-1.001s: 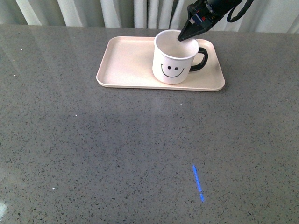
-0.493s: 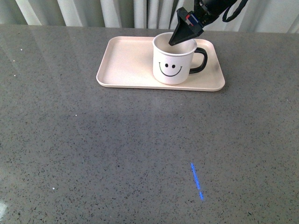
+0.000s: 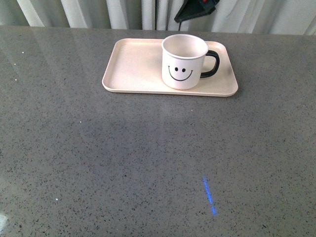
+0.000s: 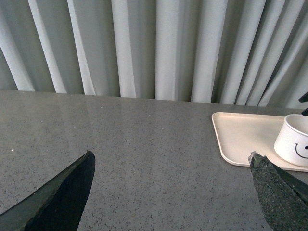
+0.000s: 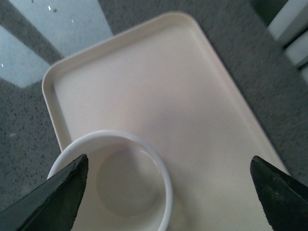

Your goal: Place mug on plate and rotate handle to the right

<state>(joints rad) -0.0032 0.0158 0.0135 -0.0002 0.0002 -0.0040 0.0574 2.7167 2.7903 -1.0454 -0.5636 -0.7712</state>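
The pale pink rectangular plate (image 3: 138, 66) lies upper centre on the grey speckled table (image 3: 123, 158). The white ceramic smiley mug (image 3: 183, 61) stands upright on its right half, black loop handle (image 3: 211, 64) pointing right. Both the right gripper (image 5: 168, 192), above the mug, and the left gripper (image 4: 173, 192) are spread wide, empty.

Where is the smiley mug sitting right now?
In the front view the mug stands upright on the right half of the pink plate, its black handle pointing right.

Black, pointed, speckled tool (image 4: 173, 192) fingers (image 4: 62, 197)
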